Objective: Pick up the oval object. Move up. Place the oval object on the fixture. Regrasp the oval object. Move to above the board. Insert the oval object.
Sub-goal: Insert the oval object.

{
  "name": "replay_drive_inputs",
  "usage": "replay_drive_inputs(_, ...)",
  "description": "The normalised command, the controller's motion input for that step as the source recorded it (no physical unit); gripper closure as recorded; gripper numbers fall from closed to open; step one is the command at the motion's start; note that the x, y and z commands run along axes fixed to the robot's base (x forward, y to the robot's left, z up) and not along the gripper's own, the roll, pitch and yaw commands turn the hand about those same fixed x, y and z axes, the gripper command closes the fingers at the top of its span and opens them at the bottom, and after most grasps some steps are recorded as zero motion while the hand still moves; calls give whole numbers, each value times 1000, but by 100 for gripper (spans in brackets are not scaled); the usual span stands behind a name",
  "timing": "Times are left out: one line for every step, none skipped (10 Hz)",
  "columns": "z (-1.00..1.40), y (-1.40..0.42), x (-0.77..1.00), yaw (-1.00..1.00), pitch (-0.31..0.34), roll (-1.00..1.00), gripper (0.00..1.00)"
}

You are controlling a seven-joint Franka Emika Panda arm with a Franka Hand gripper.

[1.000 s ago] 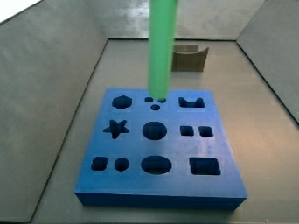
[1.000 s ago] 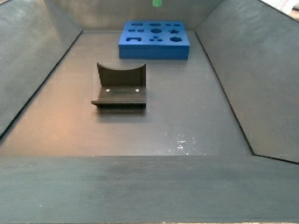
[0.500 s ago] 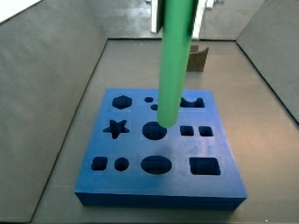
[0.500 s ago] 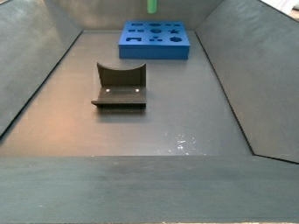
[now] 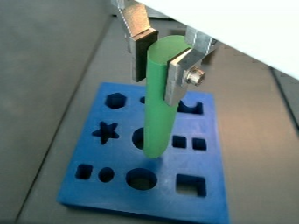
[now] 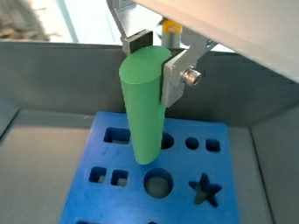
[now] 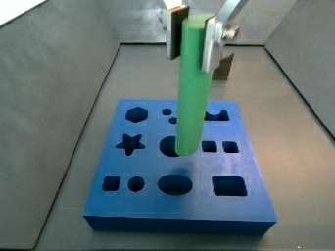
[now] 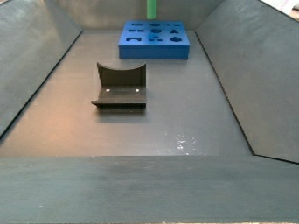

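One oval object (image 7: pixel 191 88), bright green, clamped near its upper end between the silver plates of the gripper (image 5: pixel 162 59), which hangs above the board (image 7: pixel 116 202). Long axis close to vertical, rounded lower end pointing down at the board's middle rows; the tip hangs just over the dark round hole at the board's centre in a side view (image 7: pixel 173 147), not yet entered so far as the views show. Step in hand, by judgement: the move to above the board is about complete and insertion comes next. That move calls for setting the tip over the cut-out that matches the oval section, turning the peg about its long axis to suit, then a straight descent. Fixture (image 8: pixel 121 85) stands well apart from the board, unoccupied.
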Motion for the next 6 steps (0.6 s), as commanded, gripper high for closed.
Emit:
replay_drive_inputs(-229, -11, 0, -1000, -89, -66, 100)
replay_drive_inputs(-223, -9, 0, -1000, -84, -67, 100)
replay_drive_inputs(-220, -11, 0, -1000, -84, -66, 100)
replay_drive_inputs(-220, -9, 0, -1000, -84, -67, 100)
replay_drive_inputs(-206, -14, 0, -1000, -79, -61, 100)
replay_drive_inputs(-169, -14, 0, -1000, -67, -54, 100)
